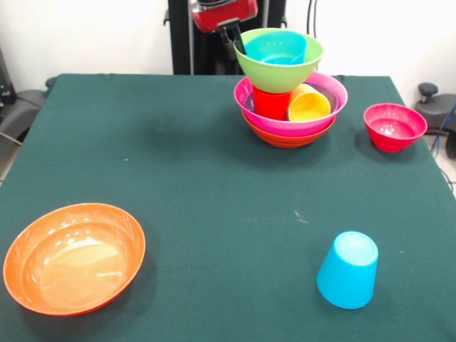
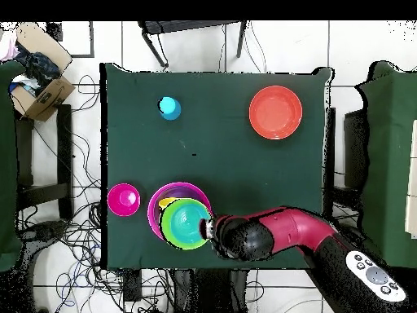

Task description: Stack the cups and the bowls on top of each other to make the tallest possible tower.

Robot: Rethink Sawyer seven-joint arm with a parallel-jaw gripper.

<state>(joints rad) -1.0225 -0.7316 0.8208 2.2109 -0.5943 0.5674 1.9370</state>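
The tower stands at the table's far side. Its base is an orange bowl [image 1: 288,137] with a magenta bowl [image 1: 299,125] nested in it. A red cup [image 1: 271,103] and a yellow cup [image 1: 309,105] sit in the magenta bowl. A lime green bowl [image 1: 278,69] rests tilted on them and holds a small blue bowl [image 1: 276,47]. My gripper [image 1: 238,41] grips the green bowl's left rim and also shows in the overhead view [image 2: 208,228]. A light blue cup [image 1: 348,269] stands upside down near the front right. A second orange bowl [image 1: 73,256] sits at the front left.
A small crimson bowl [image 1: 394,126] sits to the right of the tower, near the table's right edge. A cardboard box [image 2: 41,94] and chairs stand off the table in the overhead view. Cables lie on the floor around the table.
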